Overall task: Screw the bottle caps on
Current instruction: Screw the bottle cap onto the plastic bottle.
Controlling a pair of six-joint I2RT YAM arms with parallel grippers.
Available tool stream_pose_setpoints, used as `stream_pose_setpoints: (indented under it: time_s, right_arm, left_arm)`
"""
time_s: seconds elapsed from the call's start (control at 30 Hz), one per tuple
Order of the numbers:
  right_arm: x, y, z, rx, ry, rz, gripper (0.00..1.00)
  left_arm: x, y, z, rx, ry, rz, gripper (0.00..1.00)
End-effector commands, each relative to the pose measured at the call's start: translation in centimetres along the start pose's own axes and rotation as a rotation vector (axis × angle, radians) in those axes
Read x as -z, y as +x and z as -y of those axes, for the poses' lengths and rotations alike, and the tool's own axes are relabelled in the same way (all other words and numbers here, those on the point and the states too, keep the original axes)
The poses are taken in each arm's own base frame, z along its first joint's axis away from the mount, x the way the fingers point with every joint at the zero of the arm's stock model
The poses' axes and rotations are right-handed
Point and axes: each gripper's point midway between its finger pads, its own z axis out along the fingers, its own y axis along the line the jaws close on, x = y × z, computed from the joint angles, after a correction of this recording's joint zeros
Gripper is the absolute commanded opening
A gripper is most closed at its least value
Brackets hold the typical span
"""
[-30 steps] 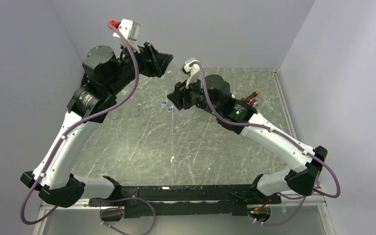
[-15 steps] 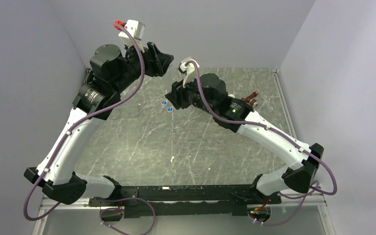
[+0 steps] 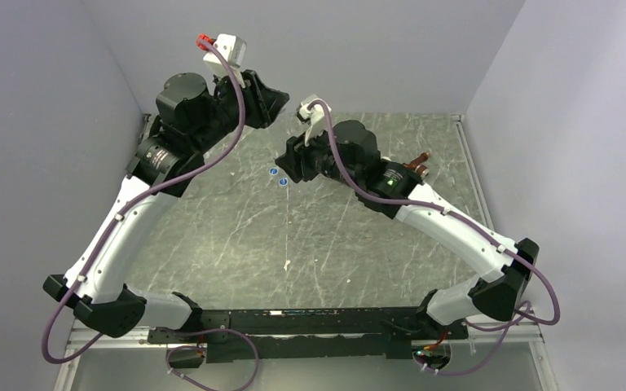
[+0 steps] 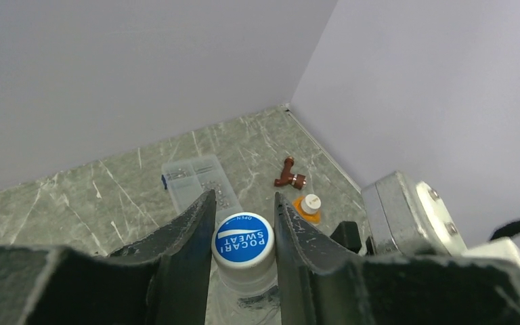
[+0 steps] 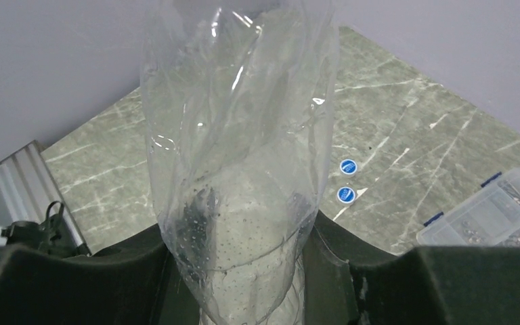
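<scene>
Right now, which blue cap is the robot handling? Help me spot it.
At the table's far middle, the right claw holds a clear bottle. The blue cap sits atop it within the left claw; the two other caps lie loose on the table.

two arms meet over the middle of the workspace. the left arm (image 3: 118, 224) climbs steeply from its base, elbow bent, wrist lifted high and the left gripper (image 4: 244, 196) pointing sideways. its two dark fingers (image 4: 183, 244) press in on either side of a bottle cap (image 4: 243, 242). the right arm (image 3: 456, 232) reaches in lower from the other side, forearm slanting toward the centre. the right gripper (image 5: 244, 247) is clamped on a clear bottle (image 5: 244, 135), one finger at each flank. the two grippers stand close together, the left one higher than the right.
</scene>
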Motion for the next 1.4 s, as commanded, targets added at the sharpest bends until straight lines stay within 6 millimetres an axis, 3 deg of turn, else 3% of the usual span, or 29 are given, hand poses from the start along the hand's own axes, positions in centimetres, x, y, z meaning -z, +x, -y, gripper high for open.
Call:
stream_pose_setpoints:
  time_s: [0.0, 0.13, 0.23, 0.33, 0.47, 0.6, 0.67, 0.7, 0.73, 0.77, 0.8, 0.83, 0.87, 1.1, 1.23, 1.37]
  right_arm:
    - [2.5, -3.8, -2.7, 0.017, -0.260, 0.113, 0.00]
    - [7.0, -4.8, -5.8, 0.015, -0.650, 0.162, 0.00]
    - [9.6, -5.5, -7.2, 0.018, -0.847, 0.193, 0.00]
    - [11.5, -5.6, -8.8, 0.018, -1.003, 0.189, 0.00]
    - [13.6, -5.8, -10.0, 0.011, -1.142, 0.198, 0.00]
    - [13.9, -6.1, -10.1, 0.019, -1.156, 0.194, 0.00]
    - [13.4, -6.1, -9.9, 0.023, -1.121, 0.189, 0.00]
    - [13.1, -6.1, -9.7, 0.032, -1.095, 0.188, 0.00]
    - [12.8, -6.0, -9.4, 0.031, -1.064, 0.183, 0.00]
    - [12.6, -5.9, -9.2, 0.033, -1.036, 0.181, 0.00]
    - [12.3, -5.6, -8.9, 0.019, -1.003, 0.163, 0.00]
    - [12.1, -5.6, -8.6, 0.019, -0.968, 0.161, 0.00]
    - [11.6, -5.5, -8.1, 0.022, -0.918, 0.160, 0.00]
    - [7.9, -4.4, -3.3, -0.018, -0.501, 0.148, 0.01]
    - [5.8, -4.3, -0.6, -0.032, -0.248, 0.160, 0.01]
    - [4.4, -4.3, 0.2, -0.024, -0.088, 0.165, 0.00]
  left_arm:
    - [1.2, -0.7, 2.4, -0.012, 0.130, 0.017, 0.00]
    - [3.7, -0.2, 6.6, -0.064, 0.394, 0.006, 0.00]
    - [7.4, 0.1, 10.8, -0.082, 0.673, -0.004, 0.00]
    - [10.6, 0.0, 13.6, -0.076, 0.887, -0.012, 0.00]
    - [13.9, -0.1, 15.8, -0.062, 1.095, -0.044, 0.00]
    - [15.2, -0.2, 16.3, -0.067, 1.160, -0.061, 0.00]
    - [15.1, -0.4, 16.2, -0.072, 1.129, -0.056, 0.05]
    - [15.0, -0.7, 16.1, -0.079, 1.101, -0.043, 0.16]
    - [14.6, -0.9, 15.8, -0.083, 1.061, -0.027, 0.35]
    - [14.2, -1.2, 15.4, -0.085, 1.006, -0.008, 0.62]
    - [13.9, -1.6, 14.9, -0.097, 0.950, 0.019, 0.79]
    - [13.4, -2.2, 14.2, -0.114, 0.881, 0.058, 0.92]
    - [12.8, -2.8, 13.4, -0.118, 0.802, 0.087, 0.99]
    - [10.3, -6.5, 7.6, -0.101, 0.373, 0.241, 0.99]
    - [8.5, -7.1, 5.1, -0.076, 0.223, 0.253, 0.96]
    - [6.5, -6.9, 3.3, -0.055, 0.123, 0.227, 0.92]
